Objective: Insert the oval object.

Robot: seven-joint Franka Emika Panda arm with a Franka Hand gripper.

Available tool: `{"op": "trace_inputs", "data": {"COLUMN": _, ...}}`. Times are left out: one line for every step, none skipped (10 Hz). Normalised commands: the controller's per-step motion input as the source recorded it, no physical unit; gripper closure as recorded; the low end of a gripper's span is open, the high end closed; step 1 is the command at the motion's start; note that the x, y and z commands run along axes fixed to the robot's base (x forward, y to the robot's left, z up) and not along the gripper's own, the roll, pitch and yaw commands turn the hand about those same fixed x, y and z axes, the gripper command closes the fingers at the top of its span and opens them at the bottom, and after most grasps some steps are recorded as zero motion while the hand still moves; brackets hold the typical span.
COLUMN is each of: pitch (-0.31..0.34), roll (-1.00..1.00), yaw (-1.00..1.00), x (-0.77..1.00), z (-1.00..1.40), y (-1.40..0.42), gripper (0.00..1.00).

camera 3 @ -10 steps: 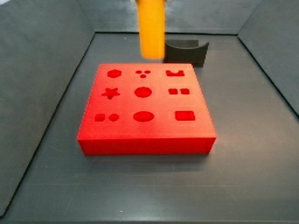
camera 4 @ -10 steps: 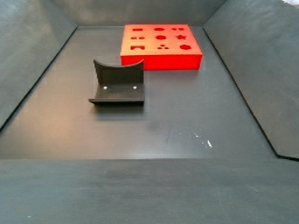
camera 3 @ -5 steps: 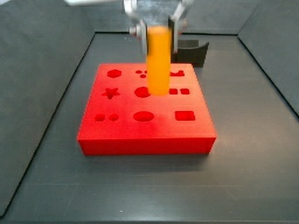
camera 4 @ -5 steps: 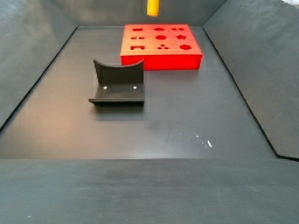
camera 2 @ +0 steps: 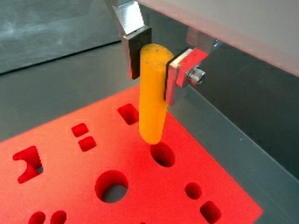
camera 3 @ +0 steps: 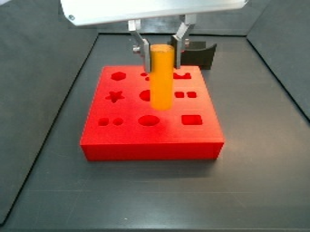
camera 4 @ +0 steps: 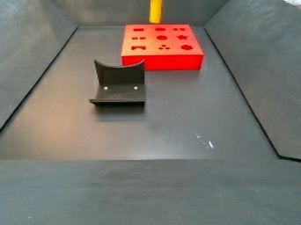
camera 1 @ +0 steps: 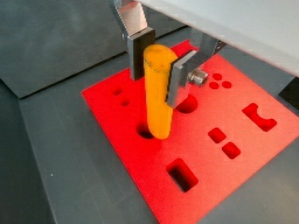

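Note:
My gripper (camera 3: 161, 53) is shut on the oval object (camera 3: 162, 78), a long orange-yellow peg held upright by its upper end. The peg hangs over the red block (camera 3: 151, 134), which has several shaped holes. In both wrist views the fingers (camera 1: 140, 51) (camera 2: 138, 58) clamp the peg (camera 1: 158, 96) (camera 2: 151, 96). Its lower end is just above the red block (camera 1: 239, 171) (camera 2: 140, 188), beside a rounded hole (camera 2: 163, 157). In a side view only the peg's lower part (camera 4: 154, 9) shows above the red block (camera 4: 165, 60). I cannot tell whether the tip touches the block.
A small dark grey curved holder (camera 4: 118, 83) stands on the dark floor, apart from the block. It shows behind the block in a side view (camera 3: 201, 54). Grey sloping walls (camera 4: 30, 79) enclose the floor on all sides.
The gripper has come down with the peg over the red block. A second ago only the peg showed at the top of a side view; now the gripper body shows too.

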Motion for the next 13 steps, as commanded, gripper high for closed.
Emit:
{"op": "trace_inputs", "data": {"pitch": 0.0, "roll": 0.1, "yaw": 0.01, "x": -0.02, "z": -0.13, "y": -0.01, "gripper": 1.0}}
{"op": "trace_inputs", "data": {"pitch": 0.0, "roll": 0.07, "yaw": 0.0, "x": 0.0, "z": -0.09, "y": -0.03, "gripper": 1.0}}
{"op": "trace_inputs", "data": {"pitch": 0.0, "roll": 0.05, "yaw": 0.0, "x": 0.0, "z": -0.05, "y": -0.03, "gripper": 1.0}}
{"op": "trace_inputs", "data": {"pitch": 0.0, "roll": 0.04, "yaw": 0.0, "x": 0.0, "z": -0.07, "y": -0.01, "gripper": 1.0}}
{"op": "trace_inputs", "data": {"pitch": 0.0, "roll": 0.04, "yaw": 0.0, "x": 0.0, "z": -0.06, "y": -0.01, "gripper": 1.0}}
{"op": "trace_inputs", "data": {"pitch": 0.0, "roll": 0.1, "yaw": 0.0, "x": 0.0, "z": -0.08, "y": -0.03, "gripper": 1.0}}
{"op": "trace_inputs", "data": {"pitch": 0.017, "roll": 0.22, "yaw": 0.0, "x": -0.04, "z": -0.29, "y": -0.11, "gripper": 1.0}}
{"op": "trace_inputs", "data": {"pitch": 0.017, "roll": 0.22, "yaw": 0.03, "x": -0.02, "z": -0.25, "y": -0.08, "gripper": 1.0}}
{"op": "trace_inputs", "data": {"pitch": 0.007, "roll": 0.19, "yaw": 0.02, "x": 0.0, "z": -0.16, "y": -0.11, "gripper": 1.0}}
{"op": "trace_inputs", "data": {"pitch": 0.0, "roll": 0.12, "yaw": 0.01, "x": 0.0, "z": -0.13, "y": -0.05, "gripper": 1.0}}
{"op": "trace_inputs", "data": {"pitch": 0.0, "roll": 0.14, "yaw": 0.02, "x": 0.0, "z": -0.2, "y": -0.01, "gripper": 1.0}}
{"op": "trace_inputs", "data": {"pitch": 0.0, "roll": 0.1, "yaw": 0.05, "x": -0.1, "z": -0.23, "y": 0.0, "gripper": 1.0}}
{"op": "trace_inputs", "data": {"pitch": 0.0, "roll": 0.05, "yaw": 0.06, "x": -0.11, "z": -0.2, "y": -0.02, "gripper": 1.0}}
